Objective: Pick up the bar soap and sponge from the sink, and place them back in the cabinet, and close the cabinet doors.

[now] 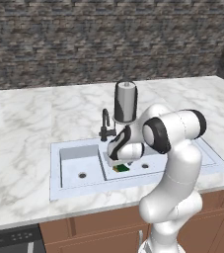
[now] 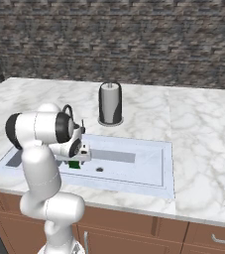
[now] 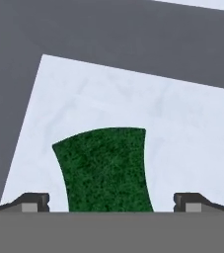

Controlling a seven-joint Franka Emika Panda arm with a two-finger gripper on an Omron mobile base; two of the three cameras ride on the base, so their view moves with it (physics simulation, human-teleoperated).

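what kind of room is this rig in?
Most likely a kitchen, and a rendered one. A double-basin sink with a black faucet is set in a marble counter. A paper towel holder stands behind it, and brown base cabinets run below.

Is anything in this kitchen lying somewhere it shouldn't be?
Yes: a green sponge lies on the floor of the sink, in its right basin, instead of being stored away. The robot's open pincer hangs right over it, one tip on each side. Nothing looks spilled or broken.
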